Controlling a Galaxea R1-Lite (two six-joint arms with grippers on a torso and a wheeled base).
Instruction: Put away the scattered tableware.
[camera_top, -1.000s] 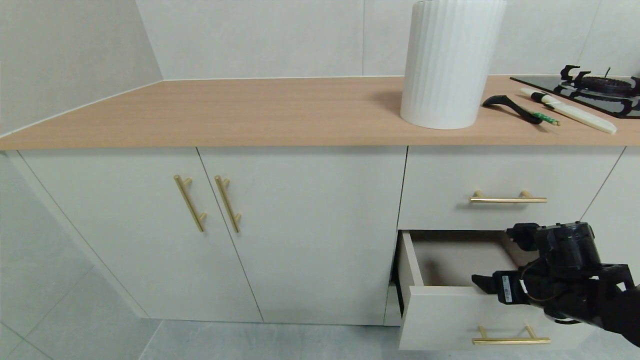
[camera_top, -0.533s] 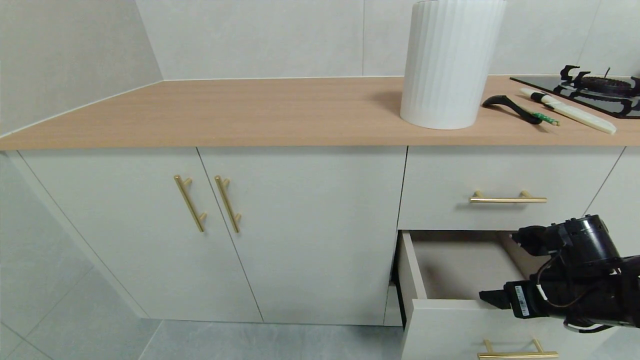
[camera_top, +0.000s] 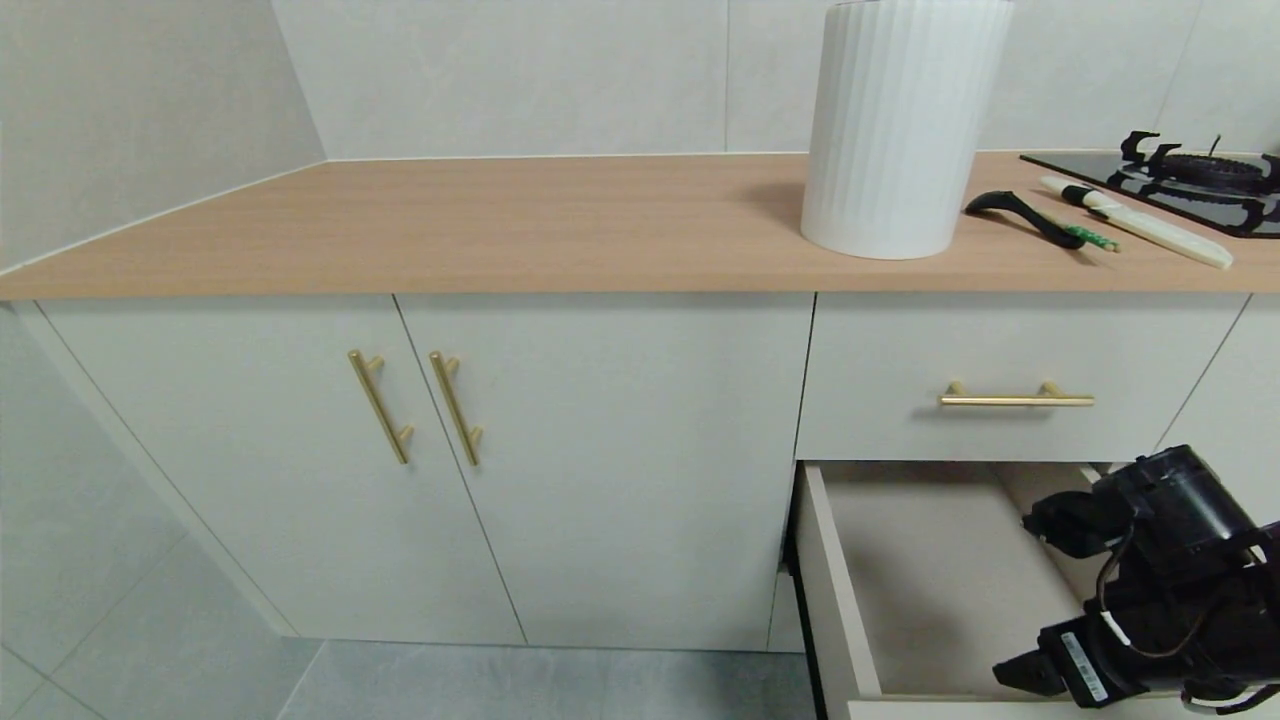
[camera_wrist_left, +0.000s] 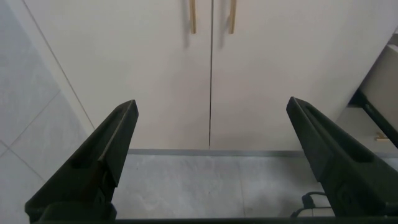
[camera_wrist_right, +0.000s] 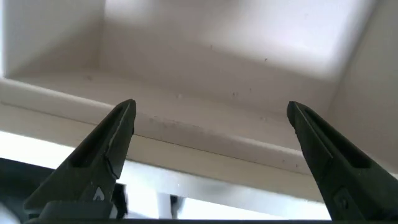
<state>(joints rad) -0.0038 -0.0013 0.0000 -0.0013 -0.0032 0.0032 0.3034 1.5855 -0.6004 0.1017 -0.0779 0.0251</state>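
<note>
On the wooden counter (camera_top: 500, 220) at the right lie a black-handled utensil (camera_top: 1022, 214), a small green-tipped tool (camera_top: 1092, 238) and a white sheathed knife (camera_top: 1140, 222). Below them the lower drawer (camera_top: 930, 570) stands pulled far out, its inside bare. My right gripper (camera_top: 1045, 600) is at the drawer's front right, open, both fingertips inside, just behind the front panel. In the right wrist view the right gripper (camera_wrist_right: 209, 109) has both tips inside the drawer's front edge (camera_wrist_right: 186, 134). My left gripper (camera_wrist_left: 211, 106) hangs open and holds nothing, facing the cabinet doors (camera_wrist_left: 211, 62) low near the floor.
A tall white ribbed container (camera_top: 895, 130) stands on the counter beside the utensils. A gas hob (camera_top: 1190, 180) sits at the far right. The upper drawer (camera_top: 1015, 375) is closed, with a gold handle (camera_top: 1015, 400). Two closed doors with gold handles (camera_top: 415, 405) are to the left.
The lower drawer has slid much farther out toward me. My right gripper has moved back with its front panel.
</note>
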